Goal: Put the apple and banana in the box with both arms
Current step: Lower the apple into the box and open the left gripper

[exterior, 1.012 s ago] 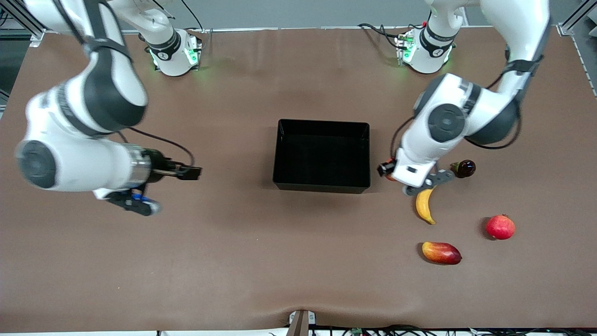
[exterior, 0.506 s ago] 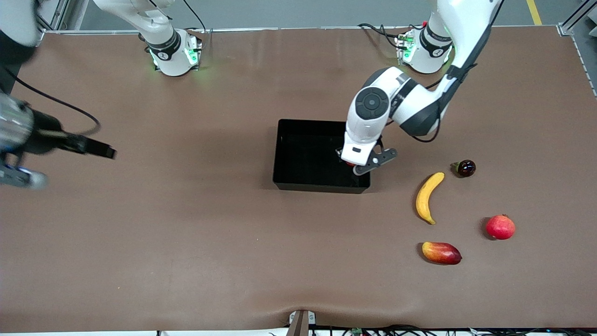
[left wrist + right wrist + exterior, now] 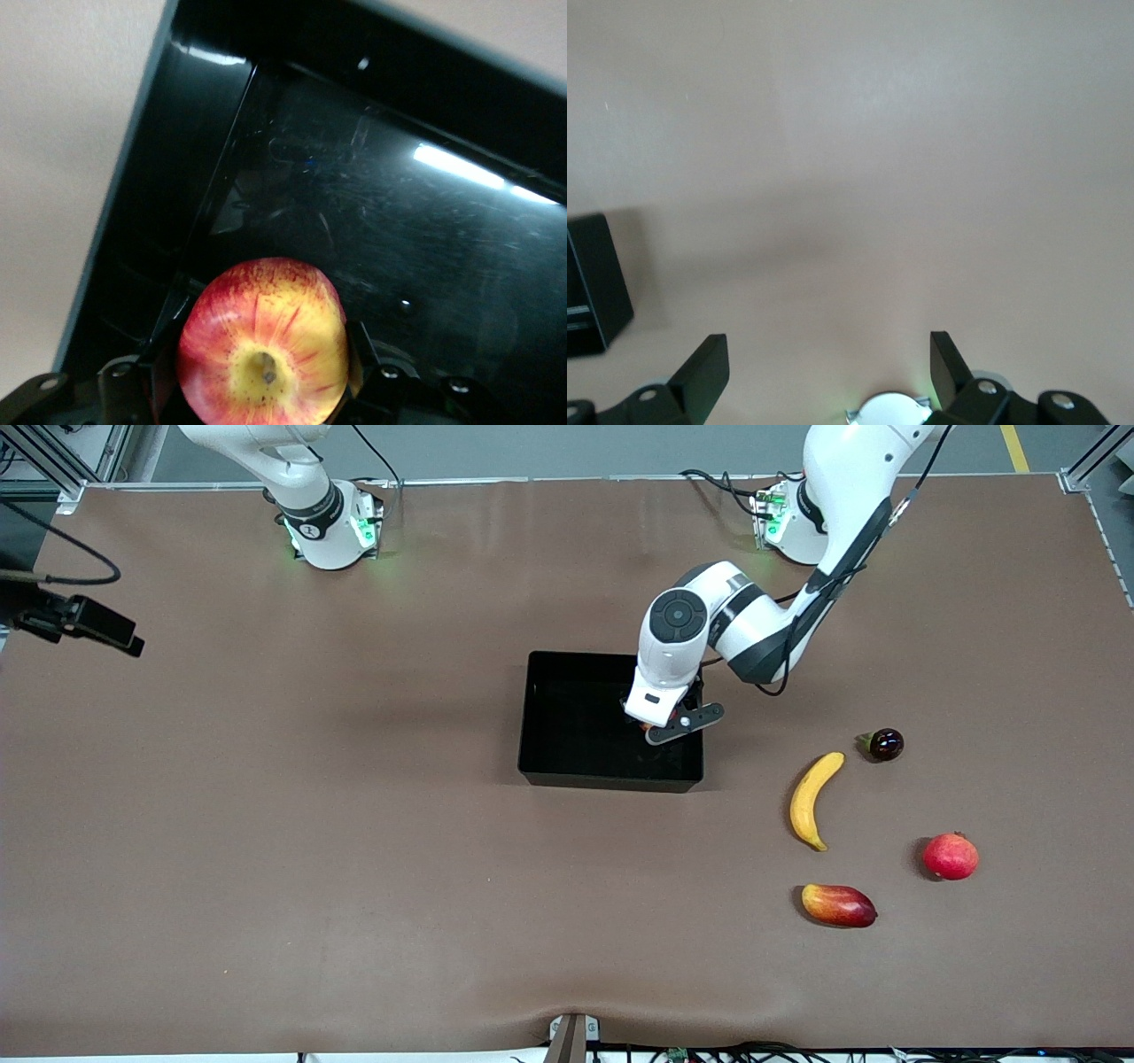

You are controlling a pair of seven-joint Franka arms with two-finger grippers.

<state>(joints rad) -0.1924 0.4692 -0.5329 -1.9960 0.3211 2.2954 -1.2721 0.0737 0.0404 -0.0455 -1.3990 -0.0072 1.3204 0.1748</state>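
Note:
The apple [image 3: 263, 345], red with yellow streaks, sits between the fingers of my left gripper [image 3: 263, 354], which is shut on it. In the front view the left gripper [image 3: 666, 724] hangs over the inside of the black box [image 3: 611, 782], near the wall toward the left arm's end. The banana [image 3: 811, 802] lies on the table beside the box, toward the left arm's end and slightly nearer the front camera. My right gripper [image 3: 826, 347] is open and holds nothing above bare brown table. In the front view it is just inside the picture's edge at the right arm's end.
A red-yellow mango [image 3: 838, 904] and a round red fruit [image 3: 951, 856] lie nearer the front camera than the banana. A small dark fruit [image 3: 884, 744] sits beside the banana's upper tip. The right arm's wrist mount [image 3: 89, 624] shows at the table's edge.
The left arm has carried the apple from beside the banana to above the box. The right arm has swung out toward its end of the table, mostly leaving the front view.

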